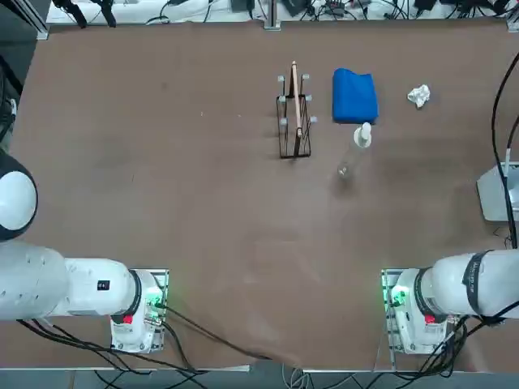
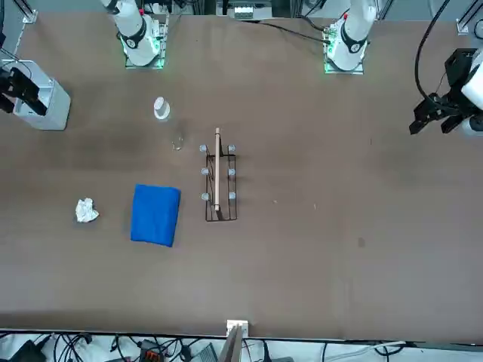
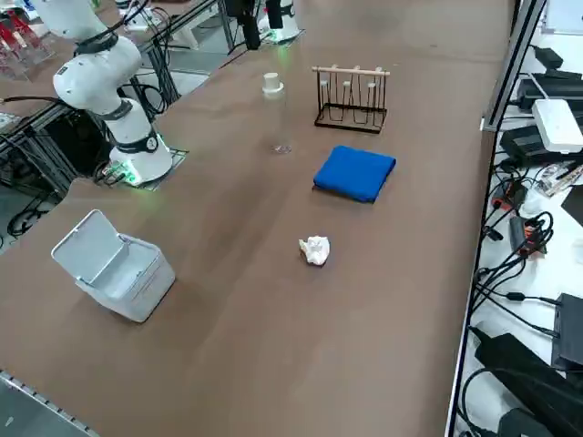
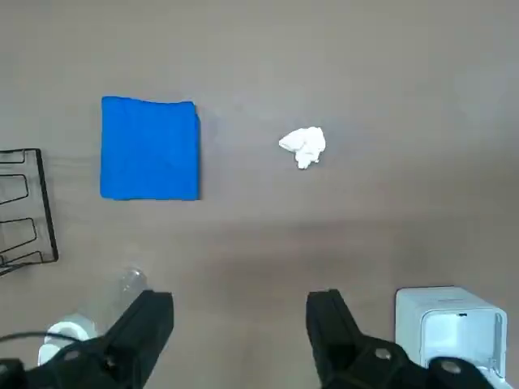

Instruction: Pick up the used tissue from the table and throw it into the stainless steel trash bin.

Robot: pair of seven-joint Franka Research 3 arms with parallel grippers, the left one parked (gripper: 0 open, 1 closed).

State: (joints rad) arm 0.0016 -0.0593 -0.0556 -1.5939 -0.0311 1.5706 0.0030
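Beyond open hand, used tissue

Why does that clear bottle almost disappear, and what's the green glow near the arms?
Top view: the clear bottle is see-through, so only its white cap stands out against the table. Front view: small green lights glow at both arm bases. Right wrist view: the open right gripper looms large.

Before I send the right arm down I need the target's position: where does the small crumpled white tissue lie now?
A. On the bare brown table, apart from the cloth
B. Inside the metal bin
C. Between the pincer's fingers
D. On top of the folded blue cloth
A: the small crumpled white tissue lies on the bare brown table, apart from the folded blue cloth; the open right pincer holds nothing.
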